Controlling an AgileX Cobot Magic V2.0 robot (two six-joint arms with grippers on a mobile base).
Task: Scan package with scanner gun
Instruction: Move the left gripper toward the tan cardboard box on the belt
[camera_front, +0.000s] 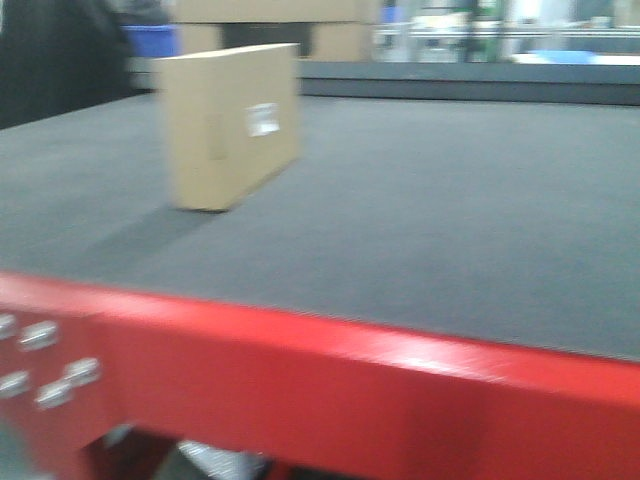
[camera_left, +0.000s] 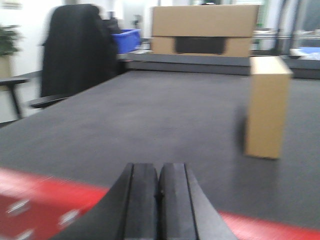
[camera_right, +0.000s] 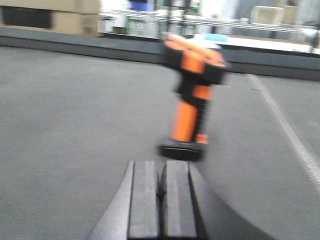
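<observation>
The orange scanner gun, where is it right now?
The scanner gun stands upright on the grey table in the right wrist view, just ahead of the right gripper and apart from it.

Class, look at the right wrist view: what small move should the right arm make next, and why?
Probably open the right gripper. Its jaws are shut and empty, while the scanner stands upright on the table ahead of it, not yet held. Shut jaws cannot close around the handle.

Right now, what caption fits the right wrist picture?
Closed right gripper faces an upright orange scanner gun on the grey table.
</observation>
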